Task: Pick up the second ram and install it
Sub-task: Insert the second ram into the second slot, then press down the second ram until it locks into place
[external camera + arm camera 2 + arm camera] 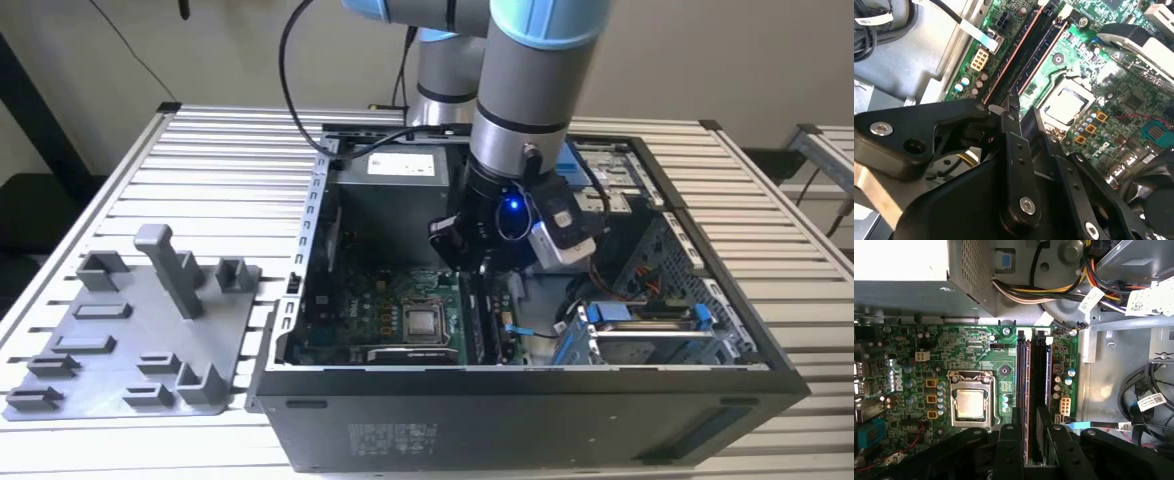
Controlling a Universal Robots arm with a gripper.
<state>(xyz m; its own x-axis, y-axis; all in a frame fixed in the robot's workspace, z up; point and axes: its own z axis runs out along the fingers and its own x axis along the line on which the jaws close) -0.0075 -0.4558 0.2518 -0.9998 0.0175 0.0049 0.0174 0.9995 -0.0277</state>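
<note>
Black robotic hand (470,262) reaches down into an open computer case (534,395) on a slatted bench (227,150), hovering over the memory slots (1032,390) of a green motherboard (979,352). Its fingers (1006,445) straddle a dark strip standing in the slots, apparently the second ram (1038,390); whether they pinch it or merely flank it cannot be told. In the first wrist view the slim stick runs from the hand toward 12 o'clock, with another strip (1021,385) just beside it at 3 o'clock. The square silver processor (970,404) lies further toward 9 o'clock. In the exterior view, a grey fixture tray (127,340) rests on the bench at 9 o'clock of the case, and blue drive clips (641,320) show at 3 o'clock of the hand.
</note>
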